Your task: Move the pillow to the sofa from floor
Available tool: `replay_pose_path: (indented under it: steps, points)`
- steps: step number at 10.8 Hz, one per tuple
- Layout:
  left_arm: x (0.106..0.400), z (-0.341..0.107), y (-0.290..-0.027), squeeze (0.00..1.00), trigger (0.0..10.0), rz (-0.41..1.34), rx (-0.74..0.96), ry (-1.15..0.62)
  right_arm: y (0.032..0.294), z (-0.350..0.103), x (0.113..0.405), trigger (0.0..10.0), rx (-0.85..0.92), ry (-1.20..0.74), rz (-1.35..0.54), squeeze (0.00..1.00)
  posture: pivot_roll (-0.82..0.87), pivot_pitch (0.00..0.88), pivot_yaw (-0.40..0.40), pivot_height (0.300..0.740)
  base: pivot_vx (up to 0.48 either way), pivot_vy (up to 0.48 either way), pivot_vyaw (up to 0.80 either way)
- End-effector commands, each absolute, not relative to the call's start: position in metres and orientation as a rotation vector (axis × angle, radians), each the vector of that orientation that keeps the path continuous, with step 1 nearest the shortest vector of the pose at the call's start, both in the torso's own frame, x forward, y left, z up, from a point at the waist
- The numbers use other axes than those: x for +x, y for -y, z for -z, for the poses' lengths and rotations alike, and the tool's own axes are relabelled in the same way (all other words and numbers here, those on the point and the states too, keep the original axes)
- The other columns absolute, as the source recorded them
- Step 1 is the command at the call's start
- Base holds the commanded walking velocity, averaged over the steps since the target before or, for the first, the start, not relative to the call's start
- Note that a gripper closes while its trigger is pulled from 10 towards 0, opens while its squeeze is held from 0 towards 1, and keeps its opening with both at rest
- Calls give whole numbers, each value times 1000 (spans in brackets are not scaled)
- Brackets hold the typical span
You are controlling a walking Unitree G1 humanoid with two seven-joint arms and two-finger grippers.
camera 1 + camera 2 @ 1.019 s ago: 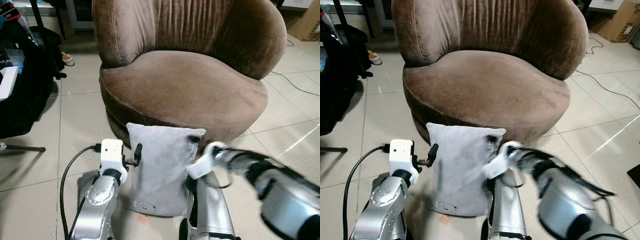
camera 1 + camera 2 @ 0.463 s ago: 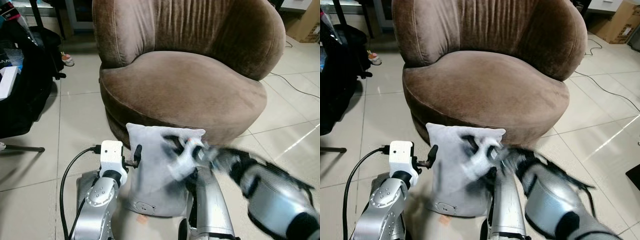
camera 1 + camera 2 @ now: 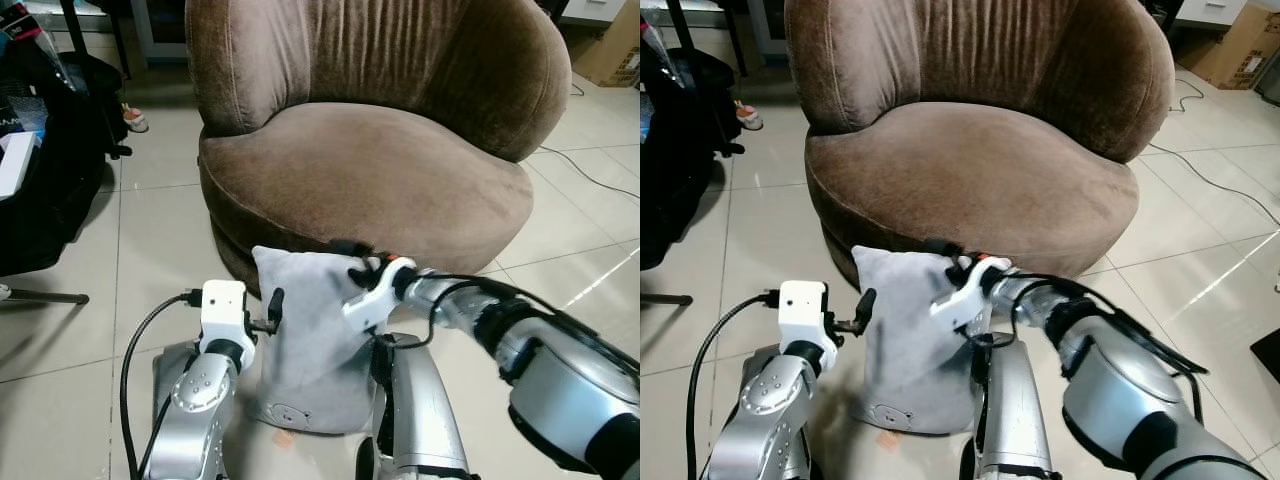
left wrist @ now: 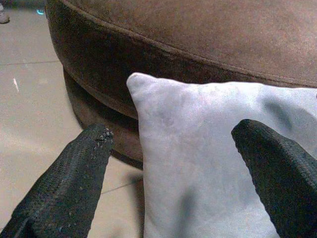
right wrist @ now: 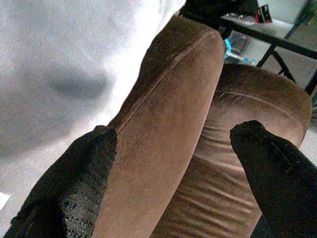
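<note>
Your right pincer (image 3: pixel 350 252) has swung in from the pillow's right side to its top edge, fingers spread and gripping nothing, while the left pincer (image 3: pixel 277 305) waits open just beside the left edge. The grey pillow (image 3: pixel 315 340) stands upright on the floor (image 3: pixel 160 230), leaning against the brown sofa (image 3: pixel 370 170). I'd close both sides firmly near the upper corners, then lift it clear of the seat's rim.

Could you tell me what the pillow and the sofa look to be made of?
Pillow: soft pale grey fabric, matte and suede-like, to judge by its faint nap and gentle creases. Sofa: brown velvet or microsuede, probably; its pile shows lighter and darker streaks, with stitched piping along the seat edge.
</note>
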State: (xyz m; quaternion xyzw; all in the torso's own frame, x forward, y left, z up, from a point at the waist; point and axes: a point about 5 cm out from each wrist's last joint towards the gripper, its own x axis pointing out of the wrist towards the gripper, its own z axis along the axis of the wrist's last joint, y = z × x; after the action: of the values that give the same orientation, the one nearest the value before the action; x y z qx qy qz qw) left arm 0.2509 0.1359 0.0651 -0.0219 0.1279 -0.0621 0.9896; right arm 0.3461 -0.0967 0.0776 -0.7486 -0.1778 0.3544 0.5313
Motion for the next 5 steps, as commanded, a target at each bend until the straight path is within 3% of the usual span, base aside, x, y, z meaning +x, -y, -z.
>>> replay_pose_path:
  steps: [1,2,3,4,5]
  points:
    - [252,-65,-131,0,10000,148,-49,-258,115,-68,344,10000,-1751,288,-824,0,-44,15,-149,412,0,0,0]
    - [254,-64,-134,0,10000,146,-52,-261,131,-60,343,10000,-1524,33,-735,0,-45,12,-144,412,0,0,0]
    - [258,-66,-140,0,10000,142,-45,-259,139,-58,346,10000,-1085,-219,-581,0,-41,10,-131,412,0,0,0]
    - [261,-67,-144,0,10000,141,-33,-259,142,-59,350,10000,-764,-326,-475,0,-38,0,-125,412,0,0,0]
    - [269,-67,-155,0,10000,135,-15,-263,139,-65,356,10000,-325,-383,-377,0,-31,0,-79,412,0,0,0]
